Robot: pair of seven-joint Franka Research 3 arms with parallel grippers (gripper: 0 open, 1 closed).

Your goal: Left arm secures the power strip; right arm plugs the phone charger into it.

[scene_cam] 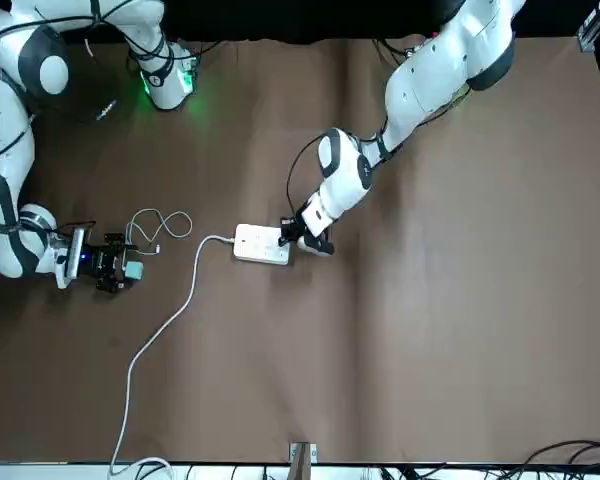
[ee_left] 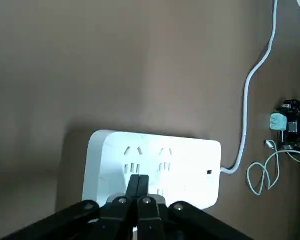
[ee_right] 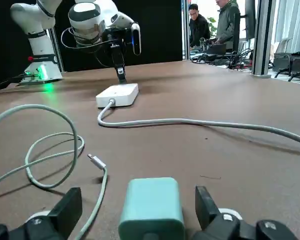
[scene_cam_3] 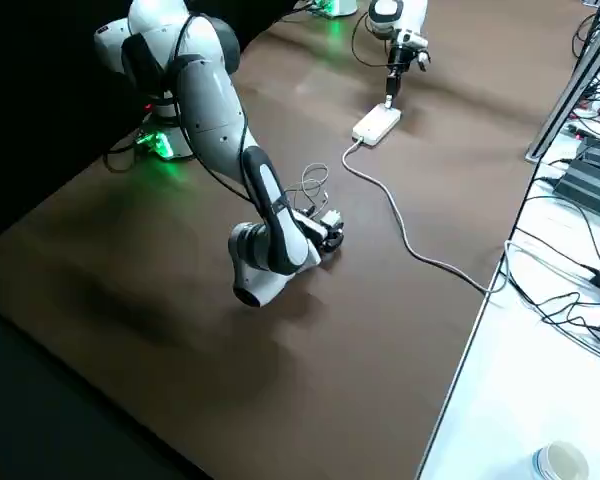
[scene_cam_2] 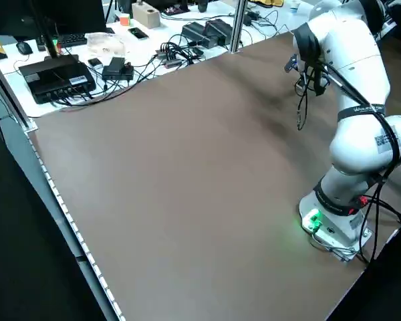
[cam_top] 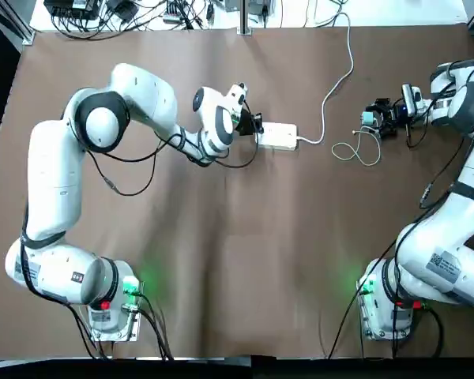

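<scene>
Pressed together, the fingers (ee_left: 143, 186) of our left gripper (ee_left: 138, 177) meet the power strip (ee_left: 190, 165) near the end away from its cord, while our right gripper (ee_right: 139, 201) has its fingers spread, with the phone charger (ee_right: 151, 205) between them and a gap showing on either side. We see the strip lying flat on the desk (cam_top: 245, 268), sockets (ee_left: 147, 160) facing up, well apart from the charger. Near the charger, its thin cable (ee_right: 101, 192) loops over the desk, the small connector (ee_right: 97, 161) free. From the strip, the thick white cord (cam_top: 329, 95) curves to the far edge, where black cables (cam_top: 110, 24) lie tangled on a white table (cam_top: 276, 14). Beyond, we see two people (ee_right: 199, 25) (ee_right: 227, 22) in the room.
</scene>
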